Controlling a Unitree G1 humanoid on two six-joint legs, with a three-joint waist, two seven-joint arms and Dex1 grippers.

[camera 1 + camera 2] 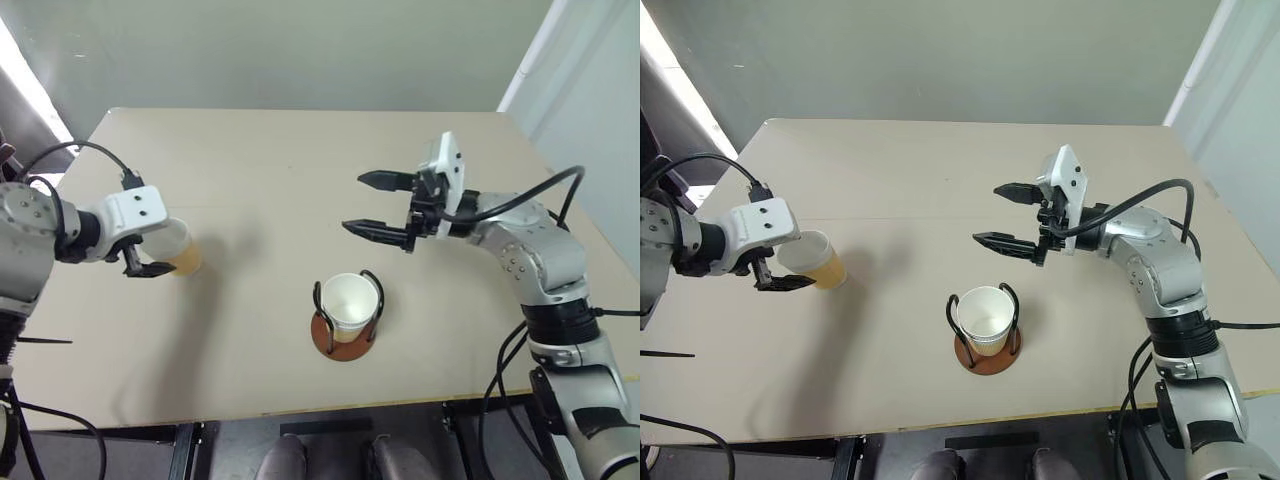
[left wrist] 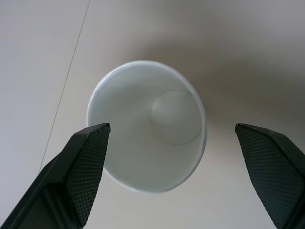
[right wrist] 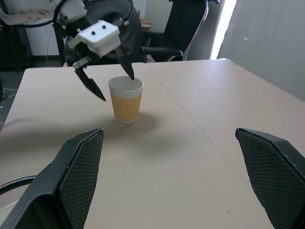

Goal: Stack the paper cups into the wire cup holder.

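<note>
One paper cup (image 1: 185,255) stands upright on the table at the left, tan-yellow outside and white inside. My left gripper (image 2: 172,126) is open and angled down over it, one finger on each side of the rim (image 3: 126,82). A gap shows between one finger and the cup. The wire cup holder (image 1: 342,345) sits near the table's front middle, and a paper cup (image 1: 350,300) stands between its black loops. My right gripper (image 1: 352,202) hangs open in the air behind and to the right of the holder, pointing left, with nothing between its fingers.
The beige table (image 1: 300,160) ends close in front of the holder. Black cables trail from both arms. Beyond the table's left side stand black chairs (image 3: 176,28).
</note>
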